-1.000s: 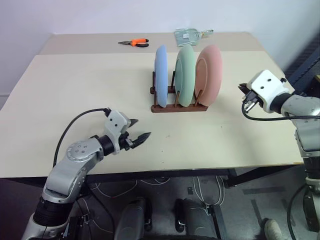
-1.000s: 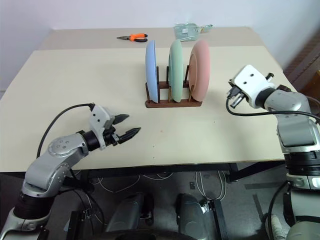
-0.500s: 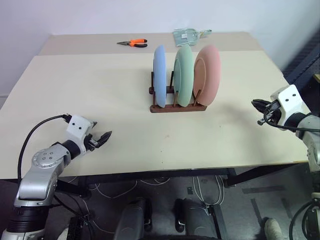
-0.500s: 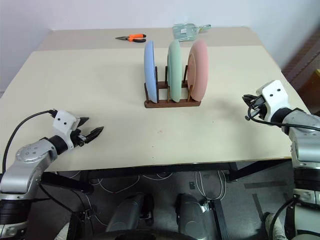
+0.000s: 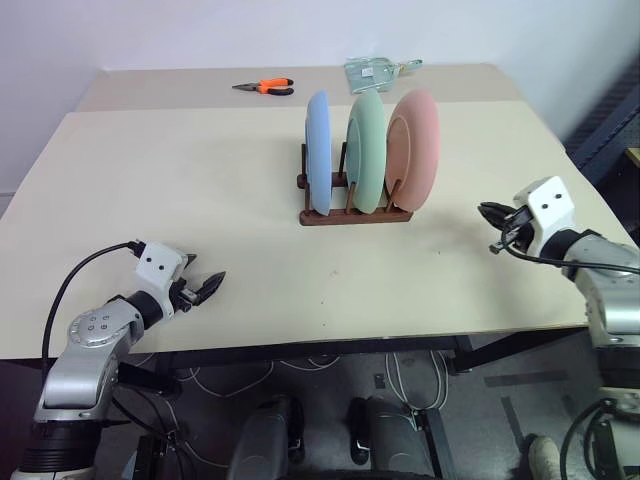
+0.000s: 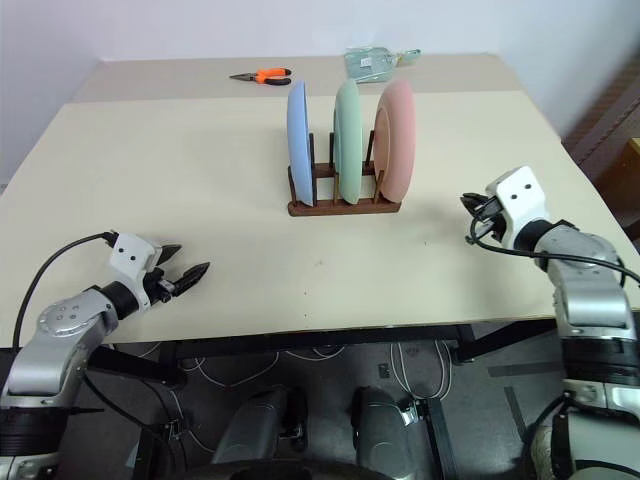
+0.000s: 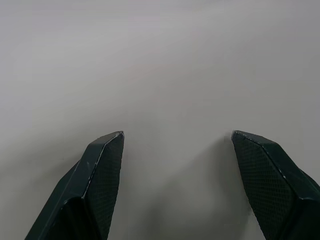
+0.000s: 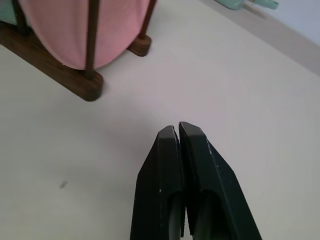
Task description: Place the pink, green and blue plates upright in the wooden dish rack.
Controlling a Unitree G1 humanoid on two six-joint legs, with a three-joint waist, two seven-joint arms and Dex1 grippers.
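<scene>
Blue plate (image 5: 318, 152), green plate (image 5: 367, 150) and pink plate (image 5: 414, 145) stand upright in the rack (image 5: 356, 213); left gripper (image 5: 208, 288) spread, low near the table's (image 5: 180, 180) front edge; right gripper (image 5: 490, 213) pressed together, level, pointing toward the rack, well apart.

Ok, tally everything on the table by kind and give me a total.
Plates: 3, namely blue plate, green plate, pink plate
Dish racks: 1, the wooden dish rack
Pliers: 1, the orange-handled pliers
Pale green object at the far edge, kind unclear: 1
Total: 6
</scene>
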